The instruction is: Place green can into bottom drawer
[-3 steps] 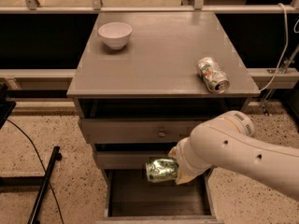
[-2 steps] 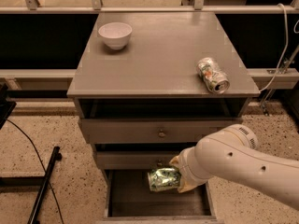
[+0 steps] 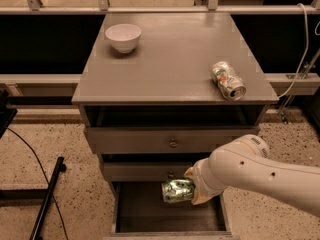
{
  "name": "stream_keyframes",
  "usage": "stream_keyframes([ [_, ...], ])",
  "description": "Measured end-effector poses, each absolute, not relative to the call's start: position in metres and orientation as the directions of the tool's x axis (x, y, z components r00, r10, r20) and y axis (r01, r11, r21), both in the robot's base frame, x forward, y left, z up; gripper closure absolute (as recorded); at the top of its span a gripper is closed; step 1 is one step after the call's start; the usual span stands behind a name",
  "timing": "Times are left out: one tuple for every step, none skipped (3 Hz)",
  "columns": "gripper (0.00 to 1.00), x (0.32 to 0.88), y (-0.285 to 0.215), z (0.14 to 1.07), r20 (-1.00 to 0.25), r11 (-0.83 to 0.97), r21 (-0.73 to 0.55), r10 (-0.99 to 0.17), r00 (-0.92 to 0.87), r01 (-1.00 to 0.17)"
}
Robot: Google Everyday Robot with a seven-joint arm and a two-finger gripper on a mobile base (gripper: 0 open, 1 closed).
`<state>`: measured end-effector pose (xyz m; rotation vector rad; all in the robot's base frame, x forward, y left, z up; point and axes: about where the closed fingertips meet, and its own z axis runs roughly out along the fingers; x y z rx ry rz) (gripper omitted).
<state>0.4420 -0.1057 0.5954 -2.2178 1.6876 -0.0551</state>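
The green can [image 3: 177, 190], mottled green and white, lies on its side in my gripper [image 3: 192, 189], which is shut on it. The gripper holds the can just above the open bottom drawer [image 3: 150, 214], over the middle of its dark grey floor. My white arm [image 3: 260, 174] reaches in from the right. The gripper's fingers are mostly hidden behind the can and wrist.
Two shallower grey drawers with round knobs [image 3: 173, 143] sit above the open one. On the cabinet top [image 3: 170, 59] stand a white bowl [image 3: 123, 36] at the back left and a silver-white can [image 3: 228, 80] lying at the right. A black stand [image 3: 47, 199] is on the floor at left.
My gripper has lowered the green can and shifted it slightly right, closer to the open bottom drawer. Nothing else has moved.
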Motion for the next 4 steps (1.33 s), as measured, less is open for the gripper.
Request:
stream_keyframes([
  [1.0, 0.455, -0.136, 0.536, -0.262, -0.124, -0.29, -0.943, 0.203, -0.949],
  [1.0, 0.47, -0.166, 0.478, -0.328, -0.077, -0.326, -0.926, 0.189, -0.942],
  [1.0, 0.474, -0.178, 0.407, -0.365, -0.088, -0.285, -0.911, 0.192, -0.955],
  [1.0, 0.47, -0.178, 0.344, -0.408, -0.106, -0.217, -0.893, 0.189, -0.97],
])
